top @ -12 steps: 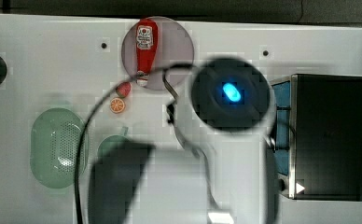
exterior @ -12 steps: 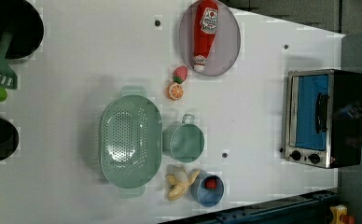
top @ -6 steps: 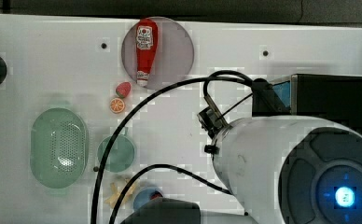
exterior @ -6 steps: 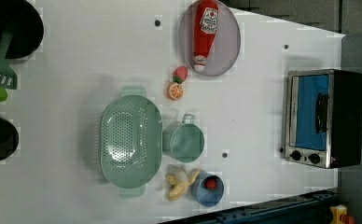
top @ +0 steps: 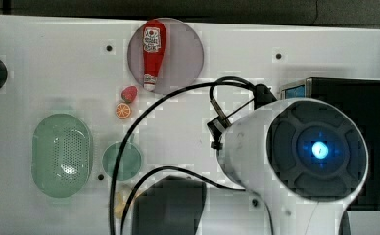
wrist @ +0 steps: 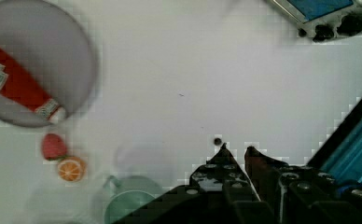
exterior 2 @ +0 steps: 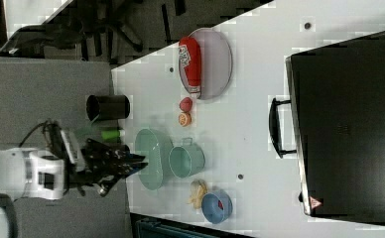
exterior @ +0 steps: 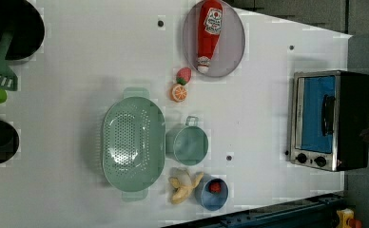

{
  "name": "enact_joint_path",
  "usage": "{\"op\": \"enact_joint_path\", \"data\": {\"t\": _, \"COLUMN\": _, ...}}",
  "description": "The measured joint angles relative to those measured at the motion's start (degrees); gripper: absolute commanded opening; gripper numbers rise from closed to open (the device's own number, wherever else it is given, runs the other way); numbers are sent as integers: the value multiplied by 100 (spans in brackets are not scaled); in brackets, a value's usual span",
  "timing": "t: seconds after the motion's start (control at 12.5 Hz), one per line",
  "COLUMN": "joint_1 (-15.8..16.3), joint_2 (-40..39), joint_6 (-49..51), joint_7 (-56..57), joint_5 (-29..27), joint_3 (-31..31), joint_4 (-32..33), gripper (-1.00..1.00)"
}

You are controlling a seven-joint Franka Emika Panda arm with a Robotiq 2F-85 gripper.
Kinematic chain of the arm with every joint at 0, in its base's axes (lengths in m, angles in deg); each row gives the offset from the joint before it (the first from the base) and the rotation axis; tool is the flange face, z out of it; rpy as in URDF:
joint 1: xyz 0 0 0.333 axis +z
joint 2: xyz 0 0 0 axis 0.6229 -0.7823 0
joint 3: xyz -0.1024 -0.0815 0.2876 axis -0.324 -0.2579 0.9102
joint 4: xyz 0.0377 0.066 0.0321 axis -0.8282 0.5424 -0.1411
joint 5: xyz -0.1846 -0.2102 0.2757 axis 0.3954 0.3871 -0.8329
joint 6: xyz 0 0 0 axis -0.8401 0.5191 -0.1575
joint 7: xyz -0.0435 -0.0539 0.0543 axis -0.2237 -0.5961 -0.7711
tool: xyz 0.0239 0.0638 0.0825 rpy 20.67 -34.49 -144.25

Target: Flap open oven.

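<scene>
Above the white table (wrist: 179, 70), the end effector (wrist: 235, 151) is nearly closed, empty.

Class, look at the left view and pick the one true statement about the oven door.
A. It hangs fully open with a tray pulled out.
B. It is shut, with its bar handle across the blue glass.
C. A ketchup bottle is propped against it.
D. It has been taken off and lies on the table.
B: the oven has its blue glass door flush in the silver frame, with the bar handle lying across the glass.
</scene>
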Motion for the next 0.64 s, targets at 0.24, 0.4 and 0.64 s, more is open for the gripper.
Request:
{"op": "enact_joint_path", "data": {"t": 0.24, "joint_1": -11, "joint_2": -107, "joint_6": -98, "joint_7": 225, "joint_5": 53, "joint_3": -275, "joint_4": 319, "gripper": -65}}
{"op": "enact_joint_path", "data": {"t": 0.4, "joint_1": -7, "joint_2": -189, "joint_6": -359, "joint_7": 638, "joint_5": 160, "joint_3": -563, "joint_4": 509, "gripper": -65}}
{"op": "enact_joint_path", "data": {"t": 0.64, "joint_1": -35, "joint_2": -329, "joint_6": -1313, "joint_7": 1666, "joint_5": 693, "joint_3": -845, "joint_4": 878, "gripper": -65}}
